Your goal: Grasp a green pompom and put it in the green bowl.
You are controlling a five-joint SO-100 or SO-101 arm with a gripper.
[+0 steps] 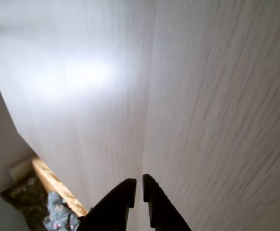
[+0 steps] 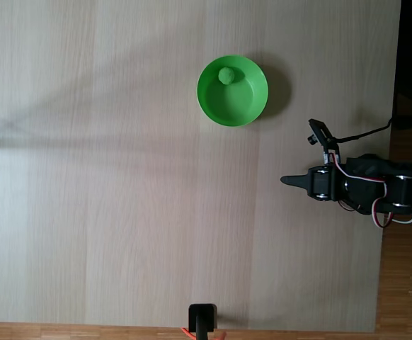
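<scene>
The green bowl [image 2: 232, 91] stands on the pale wooden table in the upper middle of the fixed view. Inside it, near its far wall, lies the green pompom [image 2: 226, 75]. My gripper [image 2: 286, 181] is folded back at the right side of the table, below and to the right of the bowl, well apart from it. In the wrist view its two black fingers [image 1: 139, 186] come up from the bottom edge, nearly touching, with nothing between them, over bare table.
The arm's base and cables [image 2: 383, 195] sit at the table's right edge. A small black stand [image 2: 203, 319] is at the front edge. The table's left edge [image 1: 58, 185] and the floor beyond show in the wrist view.
</scene>
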